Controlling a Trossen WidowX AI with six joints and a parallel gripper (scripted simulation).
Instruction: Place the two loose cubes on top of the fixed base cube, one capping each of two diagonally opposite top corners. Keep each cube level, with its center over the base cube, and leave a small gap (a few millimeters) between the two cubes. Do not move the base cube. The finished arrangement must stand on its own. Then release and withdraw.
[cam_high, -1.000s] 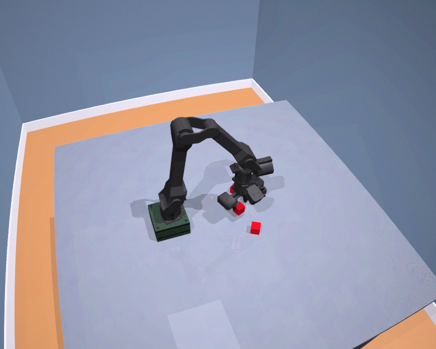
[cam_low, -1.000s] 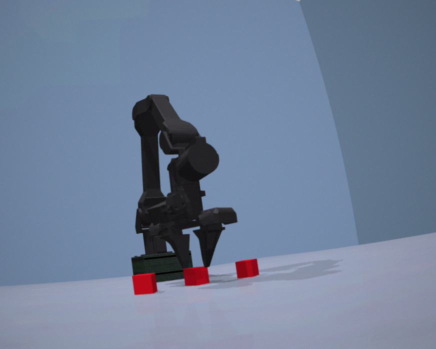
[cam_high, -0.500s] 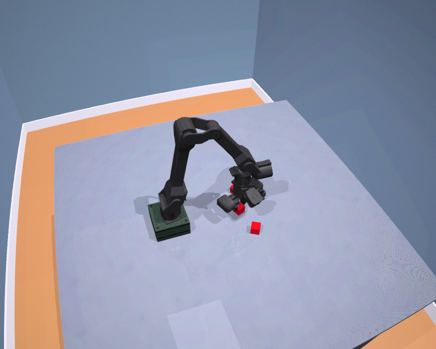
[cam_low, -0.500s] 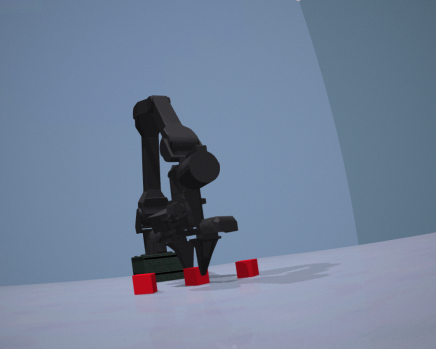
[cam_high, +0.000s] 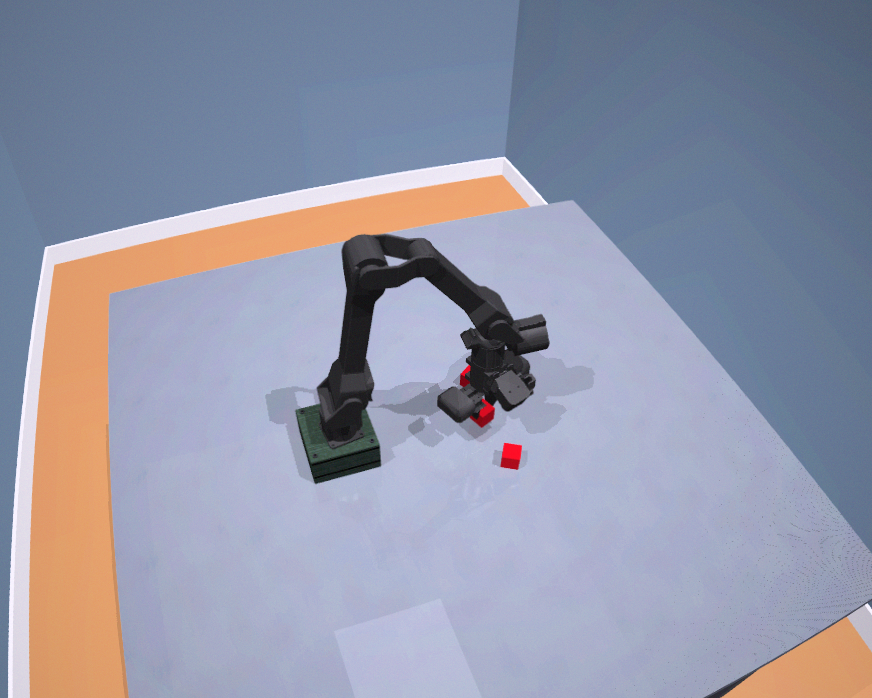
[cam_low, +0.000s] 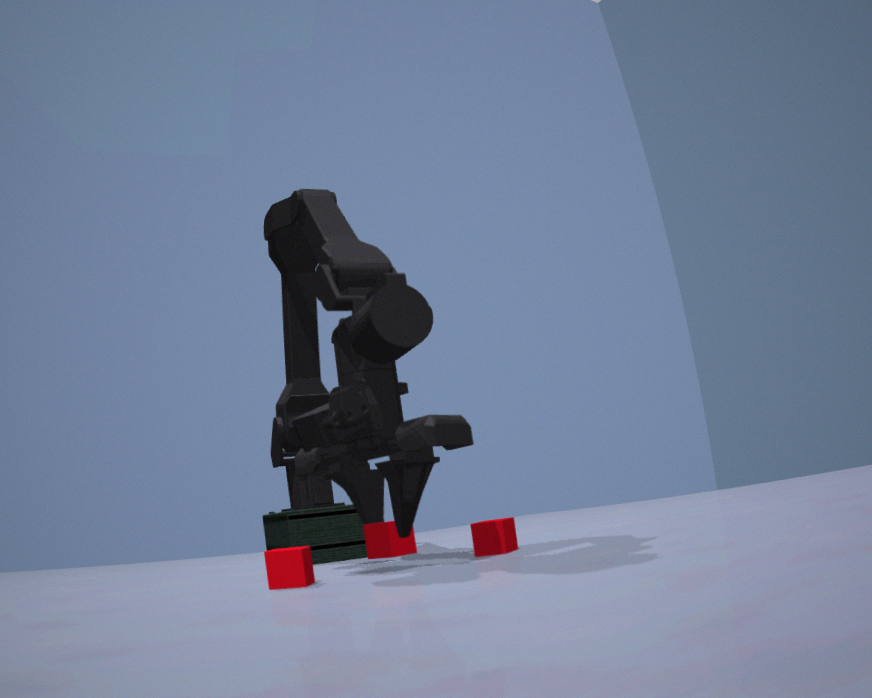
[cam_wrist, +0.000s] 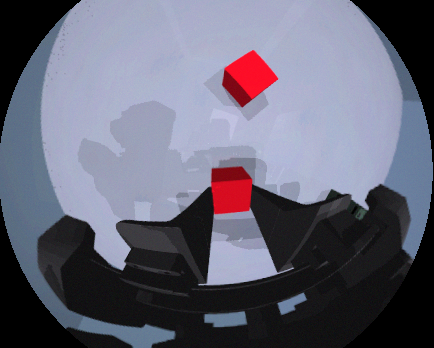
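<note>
Three red cubes look alike; which one is the base I cannot tell. My gripper (cam_high: 482, 407) (cam_low: 389, 529) (cam_wrist: 230, 189) points down and is shut on the middle cube (cam_high: 485, 416) (cam_low: 378, 542) (cam_wrist: 231, 200). That cube looks level and slightly above the table, with a finger on each of two opposite sides. A second cube (cam_high: 511, 456) (cam_low: 289, 566) (cam_wrist: 250, 77) rests on the table, nearer the front in the top view. A third cube (cam_low: 494, 536) rests behind the gripper there, partly covered by it, and is hidden in the wrist view.
The arm stands on a dark green block (cam_high: 345, 465) (cam_low: 316, 527), left of the cubes in the top view. The grey table (cam_high: 254, 553) (cam_low: 509, 625) carries the block and the cubes. The third cube stands close to the gripper's body.
</note>
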